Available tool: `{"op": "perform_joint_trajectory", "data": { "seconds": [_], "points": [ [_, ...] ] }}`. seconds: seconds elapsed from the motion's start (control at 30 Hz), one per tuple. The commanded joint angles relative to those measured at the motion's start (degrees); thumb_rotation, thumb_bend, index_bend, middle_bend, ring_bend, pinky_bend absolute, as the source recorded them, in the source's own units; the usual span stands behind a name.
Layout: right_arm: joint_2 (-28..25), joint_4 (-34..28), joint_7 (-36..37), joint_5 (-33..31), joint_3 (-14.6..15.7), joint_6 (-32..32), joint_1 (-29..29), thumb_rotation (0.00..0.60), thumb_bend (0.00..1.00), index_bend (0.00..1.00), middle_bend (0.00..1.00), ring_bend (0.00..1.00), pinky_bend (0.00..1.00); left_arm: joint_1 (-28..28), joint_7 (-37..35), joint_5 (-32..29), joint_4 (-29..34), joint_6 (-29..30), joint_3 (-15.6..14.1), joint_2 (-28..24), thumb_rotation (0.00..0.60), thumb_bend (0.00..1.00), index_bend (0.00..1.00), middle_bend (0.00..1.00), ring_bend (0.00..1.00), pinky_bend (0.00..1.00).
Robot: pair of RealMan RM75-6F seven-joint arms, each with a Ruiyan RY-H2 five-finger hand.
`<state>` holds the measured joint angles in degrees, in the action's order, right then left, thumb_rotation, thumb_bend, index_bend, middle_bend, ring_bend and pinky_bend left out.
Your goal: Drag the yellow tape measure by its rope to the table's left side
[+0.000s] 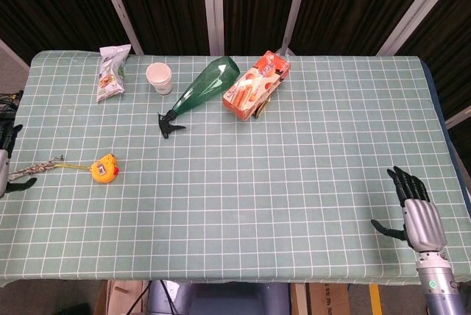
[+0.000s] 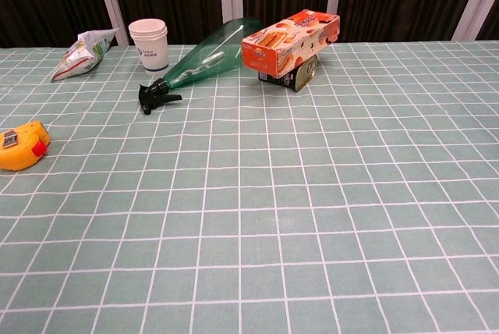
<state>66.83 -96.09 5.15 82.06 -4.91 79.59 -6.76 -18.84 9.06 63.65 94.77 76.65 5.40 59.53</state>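
Note:
The yellow tape measure [image 1: 104, 169] lies near the table's left edge, and the chest view shows the tape measure [image 2: 22, 147] at its far left. Its braided rope [image 1: 43, 165] lies slack and bunched on the cloth, running left from a short length of yellow tape. My left hand [image 1: 6, 160] shows only partly at the left border, fingers apart, its thumb just below the rope's end and nothing plainly gripped. My right hand [image 1: 417, 212] hovers open near the table's front right corner, far from the tape measure. Neither hand shows in the chest view.
At the back stand a snack bag [image 1: 112, 72], a white paper cup [image 1: 159, 78], a green spray bottle [image 1: 197, 94] lying on its side and an orange box [image 1: 257, 85]. The green checked tablecloth [image 1: 294, 168] covers the table.

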Motion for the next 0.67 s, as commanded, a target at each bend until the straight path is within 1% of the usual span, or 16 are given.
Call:
{"op": "perform_joint_trajectory", "data": {
  "seconds": [0.03, 0.17, 0.27, 0.4, 0.43, 0.67],
  "points": [
    [0.11, 0.29, -0.35, 0.36, 0.15, 0.2, -0.01, 0.6, 0.18, 0.0, 0.0, 0.0, 0.0, 4.68, -1.5, 7.22, 6.56, 6.83, -2.4, 1.69, 0.6, 0.06, 0.0, 0.0, 0.0, 0.0],
    [0.4, 0.78, -1.55, 1.15, 0.45, 0.57, -0.05, 0.6, 0.18, 0.0, 0.0, 0.0, 0.0, 7.88, -1.41, 13.95, 8.44, 11.62, -5.06, 4.8, 0.6, 0.06, 0.0, 0.0, 0.0, 0.0],
    [0.67, 1.24, -2.41, 1.95, 0.69, 1.0, -0.07, 0.6, 0.18, 0.0, 0.0, 0.0, 0.0, 9.13, 0.17, 18.4, 6.39, 13.32, -6.79, 7.35, 0.6, 0.05, 0.0, 0.0, 0.0, 0.0],
    [0.97, 1.65, -3.46, 2.63, 0.99, 1.19, -0.15, 0.6, 0.18, 0.0, 0.0, 0.0, 0.0, 9.26, 1.11, 21.25, 4.66, 12.52, -7.94, 9.44, 0.6, 0.05, 0.0, 0.0, 0.0, 0.0],
    [1.09, 2.0, -4.01, 3.32, 1.17, 1.57, -0.14, 0.6, 0.18, 0.0, 0.0, 0.0, 0.0, 9.22, 1.96, 23.02, 3.58, 12.41, -8.53, 10.17, 0.6, 0.05, 0.0, 0.0, 0.0, 0.0],
    [1.21, 2.83, -4.46, 5.22, 1.72, 3.07, 0.21, 0.6, 0.18, 0.0, 0.0, 0.0, 0.0, 10.17, 2.04, 26.04, 1.48, 13.96, -8.3, 11.58, 0.6, 0.05, 0.0, 0.0, 0.0, 0.0]
  ]
}}
